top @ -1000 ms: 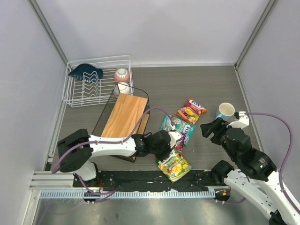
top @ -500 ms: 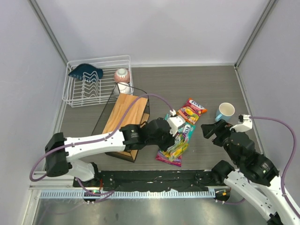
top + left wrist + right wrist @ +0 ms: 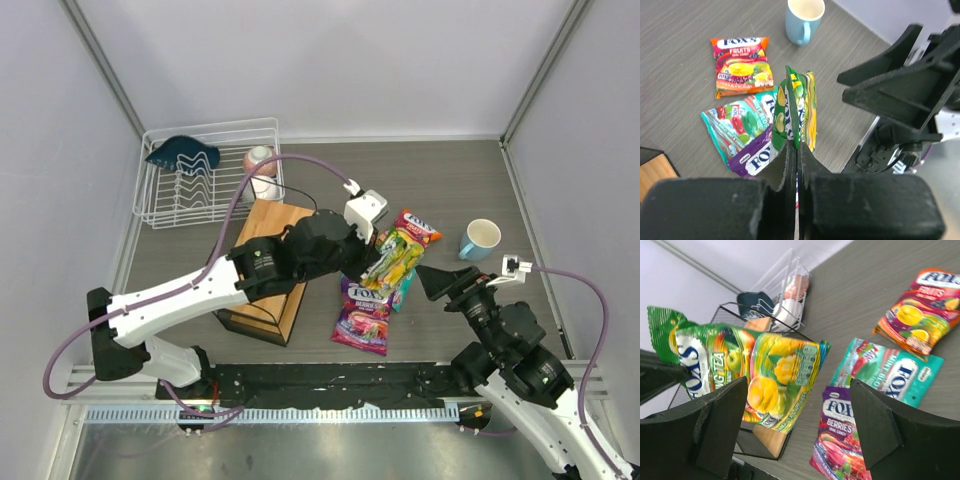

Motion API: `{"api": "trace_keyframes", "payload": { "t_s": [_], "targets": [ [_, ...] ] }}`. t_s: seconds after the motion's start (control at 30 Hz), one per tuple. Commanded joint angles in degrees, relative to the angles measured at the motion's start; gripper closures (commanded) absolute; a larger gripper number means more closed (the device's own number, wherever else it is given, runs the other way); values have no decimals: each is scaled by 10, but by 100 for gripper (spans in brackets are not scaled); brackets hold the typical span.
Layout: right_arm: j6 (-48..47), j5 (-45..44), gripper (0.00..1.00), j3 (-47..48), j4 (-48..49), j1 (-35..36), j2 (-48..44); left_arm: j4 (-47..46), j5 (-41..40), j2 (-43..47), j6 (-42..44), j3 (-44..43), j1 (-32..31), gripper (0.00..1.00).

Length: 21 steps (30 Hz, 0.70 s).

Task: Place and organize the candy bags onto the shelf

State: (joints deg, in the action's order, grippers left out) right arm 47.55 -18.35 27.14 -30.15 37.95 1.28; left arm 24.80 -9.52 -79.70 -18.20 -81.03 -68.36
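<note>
My left gripper (image 3: pixel 370 262) is shut on the top edge of the yellow-green candy bag (image 3: pixel 393 256) and holds it in the air above the other bags; it hangs edge-on from the gripper (image 3: pixel 793 146) in the left wrist view (image 3: pixel 796 107). The purple bag (image 3: pixel 364 318), the teal bag (image 3: pixel 405 287) and the orange-red bag (image 3: pixel 409 231) lie flat on the table. The shelf (image 3: pixel 262 262) stands to the left of them. My right gripper (image 3: pixel 443 281) is open and empty, facing the hanging bag (image 3: pixel 770 375) from the right.
A light blue mug (image 3: pixel 480 238) stands right of the orange-red bag. A white wire dish rack (image 3: pixel 205 190) with a dark blue item and a pink bowl (image 3: pixel 259 160) sits at the back left. Grey walls close in the sides.
My left gripper has lifted the yellow-green bag from the table's front edge up and toward the back, uncovering the purple bag. My right gripper has shifted slightly forward and left.
</note>
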Motion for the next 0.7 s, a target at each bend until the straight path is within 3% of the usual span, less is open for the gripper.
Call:
{"api": "trace_keyframes", "payload": {
  "t_s": [0.0,0.27,0.67],
  "targets": [
    [-37,31,11,-4,128,0,4,-40,25,36,-30,-50,27,100],
    [-76,78,11,-29,211,-1,-7,-103,166,46,-119,-68,134,100],
    [-95,140,8,-72,402,0,61,-194,318,41,-241,-64,147,100]
  ]
}}
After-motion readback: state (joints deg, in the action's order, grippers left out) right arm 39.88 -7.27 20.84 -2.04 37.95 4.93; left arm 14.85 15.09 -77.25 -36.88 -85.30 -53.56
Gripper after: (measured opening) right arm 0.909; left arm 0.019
